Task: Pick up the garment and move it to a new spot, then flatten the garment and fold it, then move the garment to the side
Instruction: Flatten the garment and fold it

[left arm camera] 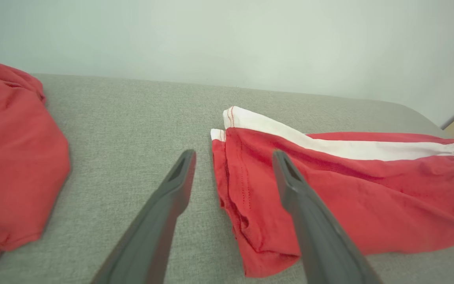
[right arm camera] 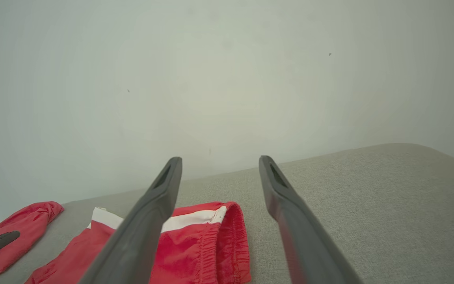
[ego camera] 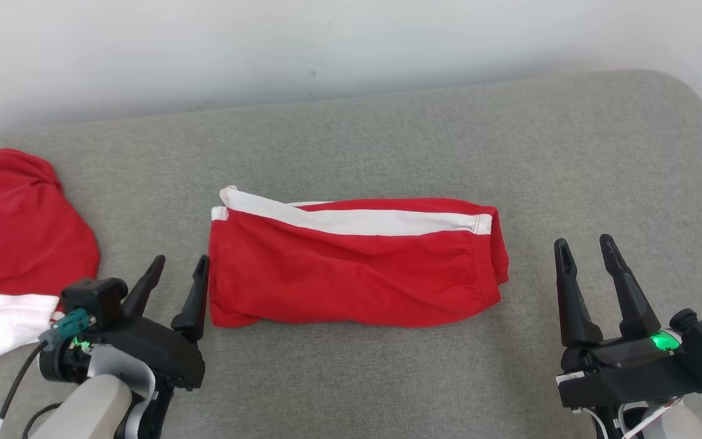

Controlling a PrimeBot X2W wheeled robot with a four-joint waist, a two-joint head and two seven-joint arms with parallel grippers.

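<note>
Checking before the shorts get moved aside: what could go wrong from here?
1. The left gripper is open right at the left edge of the folded shorts; grabbing only the top layer may undo the fold.
2. Another red garment lies close on the left, so the shorts might land on it.

garment: red (white band along one edge) | other cloth: red, white | surface: grey

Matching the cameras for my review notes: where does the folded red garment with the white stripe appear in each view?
Head view: folded red garment at the centre, lying lengthwise across the picture.
Left wrist view: right half, reaching the right edge.
Right wrist view: bottom left, cut by the bottom edge.
Shared landmark: the other red garment, to its left in every view.
</note>
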